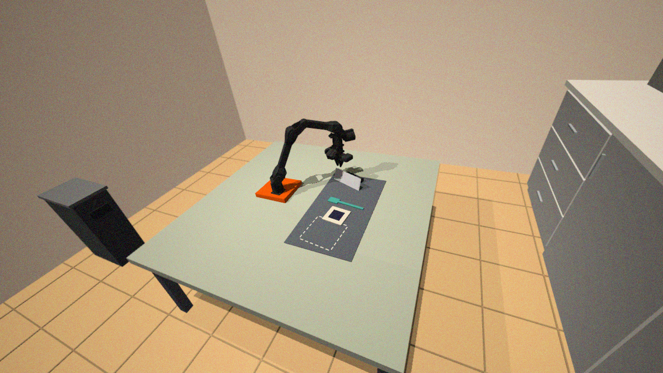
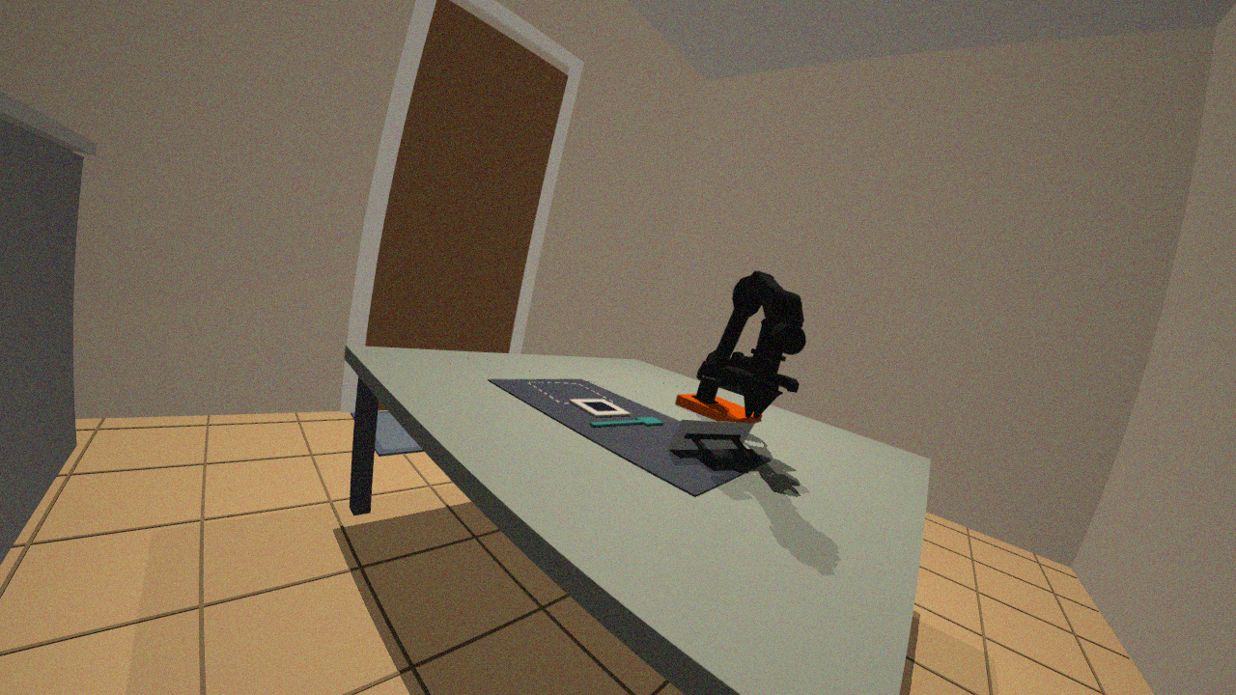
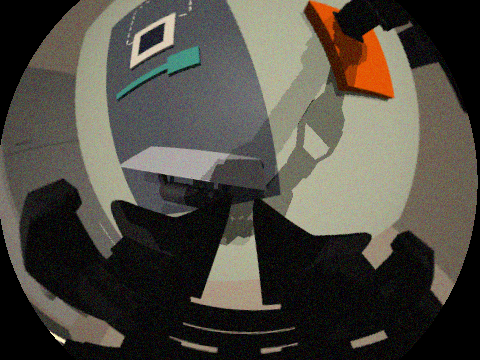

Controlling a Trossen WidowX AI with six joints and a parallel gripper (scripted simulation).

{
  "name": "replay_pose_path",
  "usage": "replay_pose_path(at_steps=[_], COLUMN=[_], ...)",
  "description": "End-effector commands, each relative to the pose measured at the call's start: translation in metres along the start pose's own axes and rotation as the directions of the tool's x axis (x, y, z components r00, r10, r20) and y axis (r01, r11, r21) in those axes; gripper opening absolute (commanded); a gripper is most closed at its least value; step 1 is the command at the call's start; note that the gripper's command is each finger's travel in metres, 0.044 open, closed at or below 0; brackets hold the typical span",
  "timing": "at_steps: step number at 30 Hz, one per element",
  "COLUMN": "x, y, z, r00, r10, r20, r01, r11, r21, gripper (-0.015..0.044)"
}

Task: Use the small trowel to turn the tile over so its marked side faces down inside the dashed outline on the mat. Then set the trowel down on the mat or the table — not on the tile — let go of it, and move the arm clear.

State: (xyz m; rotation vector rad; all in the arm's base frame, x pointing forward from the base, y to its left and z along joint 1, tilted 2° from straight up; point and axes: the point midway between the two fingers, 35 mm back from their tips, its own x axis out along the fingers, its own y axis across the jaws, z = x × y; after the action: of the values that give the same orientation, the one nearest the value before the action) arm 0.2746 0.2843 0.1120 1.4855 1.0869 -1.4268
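Observation:
The cream tile (image 1: 344, 217) (image 2: 599, 406) (image 3: 152, 40) lies flat on the dark mat (image 1: 359, 236) (image 2: 622, 449) (image 3: 200, 115), its dark square facing up. It overlaps one edge of the dashed outline (image 1: 330, 249); most of it lies outside. The teal trowel (image 1: 334, 200) (image 2: 650, 422) (image 3: 184, 61) lies flat beside the tile, between it and the pale panel, its blade towards the arm base's side. My gripper (image 1: 340, 165) (image 2: 754, 418) (image 3: 243, 200) is empty and partly open, with a narrow gap between its fingers. It points down above the panel's end of the mat, away from tile and trowel.
A pale tilted panel (image 1: 350, 180) (image 2: 691, 428) (image 3: 170, 159) with dark supports stands at the mat's far end, just below my gripper. The orange base plate (image 1: 295, 186) (image 2: 691, 402) (image 3: 372, 82) lies beside the mat. The arm's shadow crosses the table near the panel.

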Motion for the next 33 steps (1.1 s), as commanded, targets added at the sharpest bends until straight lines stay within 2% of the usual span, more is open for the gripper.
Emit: replay_pose_path(at_steps=[1, 15, 33], x=[0.003, 0.018, 0.018], y=[0.001, 0.001, 0.001], z=[0.0, 0.01, 0.011], r00=[1.0, 1.0, 1.0], r10=[-0.002, -0.002, -0.002], r20=[-0.001, 0.0, 0.0], r01=[0.002, 0.002, 0.002], r11=[1.0, 1.0, 1.0], r21=[-0.005, -0.005, -0.005], gripper=[0.01, 0.01, 0.01])
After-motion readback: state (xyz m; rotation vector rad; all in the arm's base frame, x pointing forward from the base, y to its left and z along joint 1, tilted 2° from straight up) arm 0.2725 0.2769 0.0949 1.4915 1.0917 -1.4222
